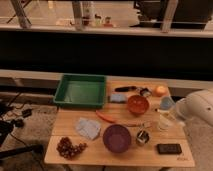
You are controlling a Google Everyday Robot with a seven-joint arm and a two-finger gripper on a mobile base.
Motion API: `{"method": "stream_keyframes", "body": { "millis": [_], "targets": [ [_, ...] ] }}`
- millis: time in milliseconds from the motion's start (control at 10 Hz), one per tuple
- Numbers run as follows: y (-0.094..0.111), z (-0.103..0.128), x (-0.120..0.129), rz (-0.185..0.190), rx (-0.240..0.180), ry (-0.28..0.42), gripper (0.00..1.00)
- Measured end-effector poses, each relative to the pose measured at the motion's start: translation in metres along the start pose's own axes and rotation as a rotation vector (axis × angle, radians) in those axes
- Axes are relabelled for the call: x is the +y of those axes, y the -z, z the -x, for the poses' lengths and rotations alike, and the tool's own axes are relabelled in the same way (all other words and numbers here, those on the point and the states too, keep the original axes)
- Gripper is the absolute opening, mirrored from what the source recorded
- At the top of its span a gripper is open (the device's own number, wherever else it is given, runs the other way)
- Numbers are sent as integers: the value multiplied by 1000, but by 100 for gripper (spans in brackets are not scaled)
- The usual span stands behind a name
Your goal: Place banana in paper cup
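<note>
A white paper cup (pixel 164 122) stands upright on the right side of the wooden table (pixel 100 155). My white arm (pixel 199 107) reaches in from the right edge. My gripper (pixel 167 113) is low, just above and behind the paper cup. I cannot make out a banana; it may be hidden at the gripper.
A green tray (pixel 81 91) sits at the back left. An orange bowl (pixel 137 104), a purple bowl (pixel 116 138), a metal cup (pixel 142 137), a black phone (pixel 168 148), a blue cup (pixel 167 102) and an orange fruit (pixel 160 90) surround the paper cup. Grapes (pixel 69 147) and a cloth (pixel 88 128) lie front left.
</note>
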Motion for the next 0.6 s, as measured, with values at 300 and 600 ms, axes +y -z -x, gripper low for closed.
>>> {"method": "stream_keyframes", "body": {
  "millis": [300, 600],
  "targets": [
    [0, 0, 0, 0, 0, 0, 22],
    [0, 0, 0, 0, 0, 0, 55]
  ]
}}
